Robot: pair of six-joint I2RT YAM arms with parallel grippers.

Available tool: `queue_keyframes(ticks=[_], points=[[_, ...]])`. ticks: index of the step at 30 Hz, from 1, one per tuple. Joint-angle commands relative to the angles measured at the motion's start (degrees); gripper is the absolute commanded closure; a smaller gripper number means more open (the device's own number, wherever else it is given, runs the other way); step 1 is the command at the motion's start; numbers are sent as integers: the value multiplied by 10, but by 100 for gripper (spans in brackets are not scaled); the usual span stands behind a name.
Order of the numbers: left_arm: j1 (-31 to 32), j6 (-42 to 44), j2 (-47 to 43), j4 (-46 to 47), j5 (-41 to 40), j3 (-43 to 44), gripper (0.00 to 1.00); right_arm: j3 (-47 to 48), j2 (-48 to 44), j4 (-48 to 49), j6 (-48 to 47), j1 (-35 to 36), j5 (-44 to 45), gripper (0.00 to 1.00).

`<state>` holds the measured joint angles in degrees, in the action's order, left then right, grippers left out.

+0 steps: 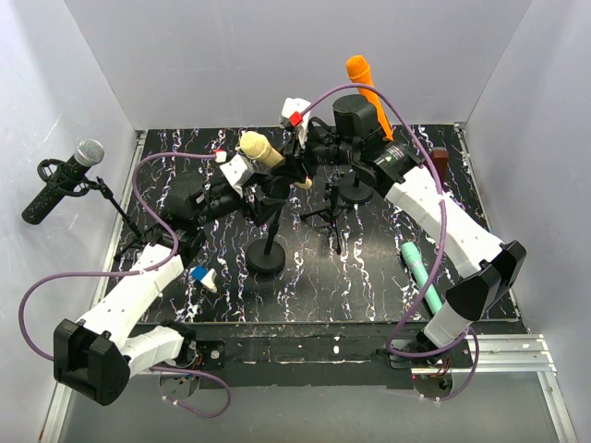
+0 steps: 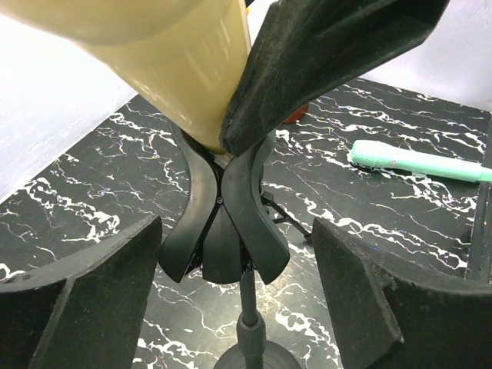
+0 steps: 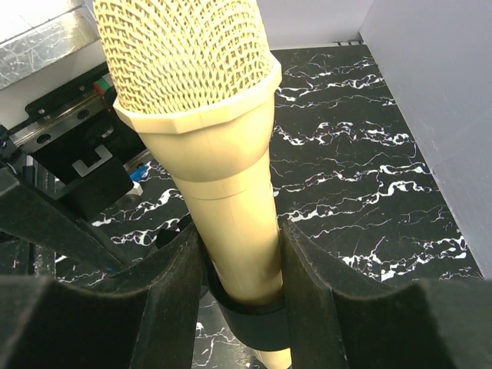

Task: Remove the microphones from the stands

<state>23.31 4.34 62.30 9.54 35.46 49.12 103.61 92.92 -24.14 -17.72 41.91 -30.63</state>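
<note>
A cream microphone (image 1: 259, 149) sits tilted in the black clip (image 2: 223, 231) of a round-based stand (image 1: 267, 256) at the table's centre. My right gripper (image 1: 300, 169) reaches in from the right and is shut on the microphone's body (image 3: 231, 200) just above the clip; its pads (image 3: 165, 284) press both sides. My left gripper (image 1: 247, 189) is open, with its fingers (image 2: 92, 284) wide apart on either side of the clip and pole (image 2: 250, 307), touching neither. One right finger (image 2: 323, 61) shows against the cream body in the left wrist view.
A black microphone with a grey head (image 1: 63, 181) sits on a stand at far left. An orange microphone (image 1: 364, 78) stands at the back. A teal microphone (image 1: 421, 274) lies at right. A small tripod (image 1: 332, 214) and a blue-white block (image 1: 203, 278) are nearby.
</note>
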Motion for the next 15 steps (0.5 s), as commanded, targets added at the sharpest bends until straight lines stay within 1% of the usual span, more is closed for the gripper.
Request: queue_keyframes(ticks=[1,2,6,8,10,11,15], points=[[2,2,1,23,18,-3,25,30,9,-27,33,5,-28,99],[2,2,1,21,20,-3,28,31,9,-26,34,4,-25,99],[2,15,0,6,8,-6,54,32,8,-27,34,4,-21,99],[3,22,-2,2,4,-10,71,31,6,-27,34,4,-21,99],[3,30,-3,-2,10,-14,92,31,5,-21,37,4,-21,99],[2,30,-2,-3,10,-17,100,32,5,-18,41,4,-19,99],[3,32,-3,-7,10,-26,100,57,13,-14,51,4,-17,99]])
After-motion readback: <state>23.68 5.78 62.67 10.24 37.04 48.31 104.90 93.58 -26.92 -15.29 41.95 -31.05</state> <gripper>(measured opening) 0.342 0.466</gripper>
